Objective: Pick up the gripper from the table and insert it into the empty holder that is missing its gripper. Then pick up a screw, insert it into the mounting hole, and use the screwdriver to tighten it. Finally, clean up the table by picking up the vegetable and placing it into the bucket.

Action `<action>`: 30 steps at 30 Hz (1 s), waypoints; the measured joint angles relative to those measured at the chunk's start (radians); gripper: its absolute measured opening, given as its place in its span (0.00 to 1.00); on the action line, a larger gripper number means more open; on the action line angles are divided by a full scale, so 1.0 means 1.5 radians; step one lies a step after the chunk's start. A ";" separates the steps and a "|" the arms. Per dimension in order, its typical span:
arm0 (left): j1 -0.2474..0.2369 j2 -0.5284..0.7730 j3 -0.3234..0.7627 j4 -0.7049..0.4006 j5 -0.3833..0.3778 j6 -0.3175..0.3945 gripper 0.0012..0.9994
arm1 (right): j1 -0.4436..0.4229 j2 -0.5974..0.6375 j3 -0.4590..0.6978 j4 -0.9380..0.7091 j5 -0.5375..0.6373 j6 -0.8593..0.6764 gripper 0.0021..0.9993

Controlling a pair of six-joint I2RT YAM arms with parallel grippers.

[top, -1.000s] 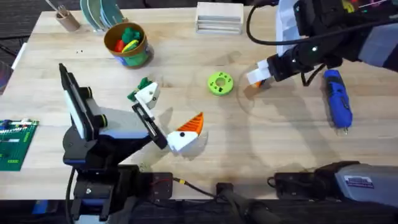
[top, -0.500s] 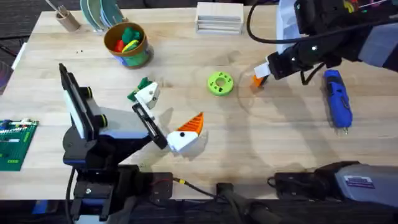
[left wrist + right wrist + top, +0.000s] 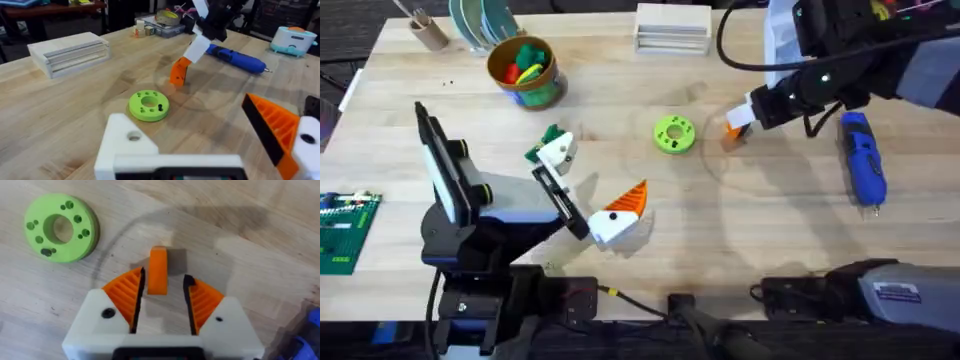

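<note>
While my right fingers (image 3: pixel 161 300) stay spread around the gripper (image 3: pixel 158 270) at upper right, my right gripper has turned; my left fingers (image 3: pixel 585 190) stay spread too.

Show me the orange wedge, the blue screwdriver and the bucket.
Orange wedge (image 3: pixel 158 271): right wrist view, middle of its upright orange body.
Screwdriver (image 3: pixel 863 160): overhead view, middle of its blue barrel.
Bucket (image 3: pixel 545 92): overhead view, on its outer wall.

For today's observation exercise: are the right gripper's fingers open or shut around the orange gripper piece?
Open. The right gripper straddles the gripper, with gaps visible on both sides.
</note>
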 joint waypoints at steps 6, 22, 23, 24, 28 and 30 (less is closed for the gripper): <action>0.000 0.000 0.000 0.000 0.000 0.000 0.99 | 0.000 0.000 0.000 -0.006 0.000 0.000 0.52; 0.000 0.000 0.000 0.000 0.000 0.000 0.99 | 0.000 0.000 0.000 -0.006 -0.008 0.000 0.02; 0.000 0.000 0.000 0.000 0.000 0.000 0.99 | 0.000 0.000 0.000 -0.006 -0.008 0.000 0.02; 0.000 0.000 0.000 0.000 0.000 0.000 0.99 | 0.000 0.000 0.000 -0.006 -0.008 0.000 0.02; 0.000 0.000 0.000 0.000 0.000 0.000 0.99 | 0.000 -0.012 0.001 -0.011 -0.008 0.000 0.02; 0.000 0.000 0.000 0.000 0.000 0.000 0.99 | 0.000 -0.058 0.003 -0.012 -0.008 0.000 0.02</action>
